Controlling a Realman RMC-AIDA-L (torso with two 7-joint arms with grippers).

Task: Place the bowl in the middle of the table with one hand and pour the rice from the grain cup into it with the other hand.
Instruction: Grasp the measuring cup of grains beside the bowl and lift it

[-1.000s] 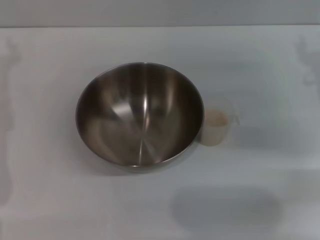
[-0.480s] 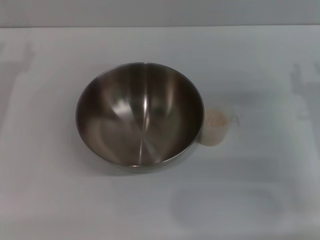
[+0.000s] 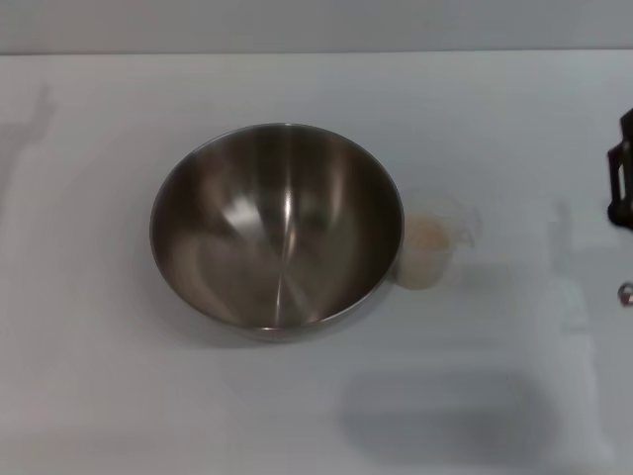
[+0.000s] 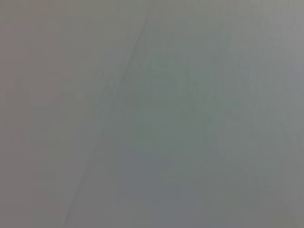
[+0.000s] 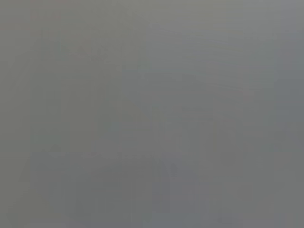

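Note:
The large stainless-steel bowl (image 3: 277, 226) stands upright on the white table (image 3: 119, 396), left of centre in the head view, and it is empty. The small translucent grain cup (image 3: 427, 249) stands right beside its right rim, with pale rice (image 3: 425, 237) inside. My right gripper (image 3: 621, 183) shows only as a black part at the right edge, well to the right of the cup. My left gripper is out of view. Both wrist views show only plain grey surface.
The table's far edge (image 3: 316, 52) runs across the top of the head view. A small dark part (image 3: 626, 292) of the right arm shows at the right edge.
The black right gripper has come into the head view at the right edge. The bowl and the cup have not moved.

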